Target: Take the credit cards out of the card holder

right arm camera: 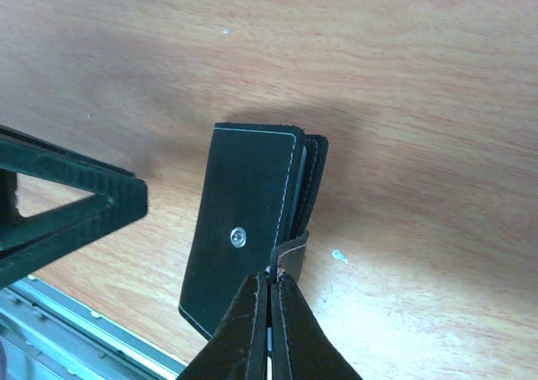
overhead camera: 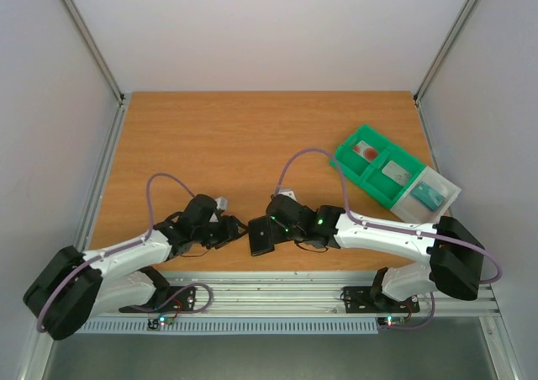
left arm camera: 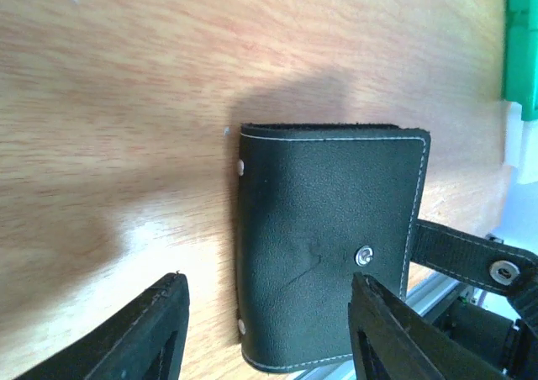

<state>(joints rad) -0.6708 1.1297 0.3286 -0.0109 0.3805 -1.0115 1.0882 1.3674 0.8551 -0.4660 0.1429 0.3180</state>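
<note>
Holder (overhead camera: 262, 235) hangs folded shut above counter (overhead camera: 252, 145), near edge, centre, between both arms. Long axis roughly near-far, I judge. Right end effector (right arm camera: 270, 283) pinched tight on unsnapped tab (right arm camera: 290, 254) at holder's right side. Left end effector (left arm camera: 267, 292) just left of holder, jaws wide, holder straight ahead between them, ungripped. No cards visible. Left is best placed to clamp body while right pulls.
</note>
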